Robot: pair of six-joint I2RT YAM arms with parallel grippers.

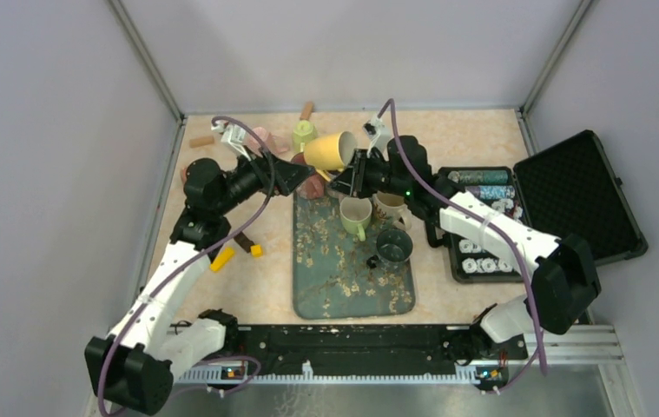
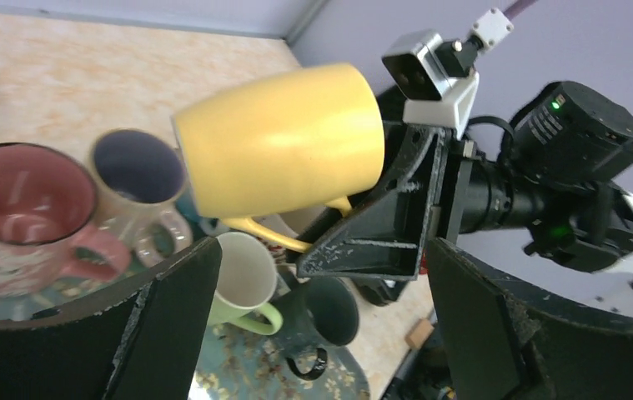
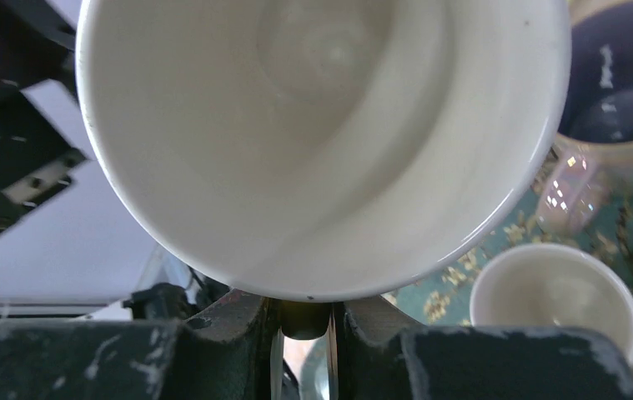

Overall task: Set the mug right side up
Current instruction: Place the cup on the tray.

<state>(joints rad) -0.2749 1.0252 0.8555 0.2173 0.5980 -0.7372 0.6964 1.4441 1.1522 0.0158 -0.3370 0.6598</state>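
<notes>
Aloft in the upper centre of the overhead view, the glossy yellow ceramic mug point(image 1: 330, 149) lies on its side in the air, clear of the table, over the far end of the teal floral tray point(image 1: 343, 291). My right gripper point(image 1: 343, 174) has it, fingers drawn narrow and pinching the yellow loop handle point(image 2: 271, 236) slung beneath the body, as the right wrist view shows at bottom centre. The mug's long axis runs roughly level, left to right across the frame. Its pale-glazed mouth faces straight into my right wrist camera and its closed base points toward my left arm. My left gripper point(image 1: 303, 177) hangs just beside that base, fingers spread wide, holding nothing. The turn looks about half made, and I judge the rest falls to the right wrist: roll until the mouth faces up, then lower onto a bare stretch of tray, away from the pale green mug point(image 1: 356, 217), the dark mug point(image 1: 393, 246) and the pink mug point(image 2: 25, 208) crowded below. A pinch on the handle alone may let the body swing. No brand, label or legible writing shows on the yellow mug; the pink one carries a pattern too blurred to read.
</notes>
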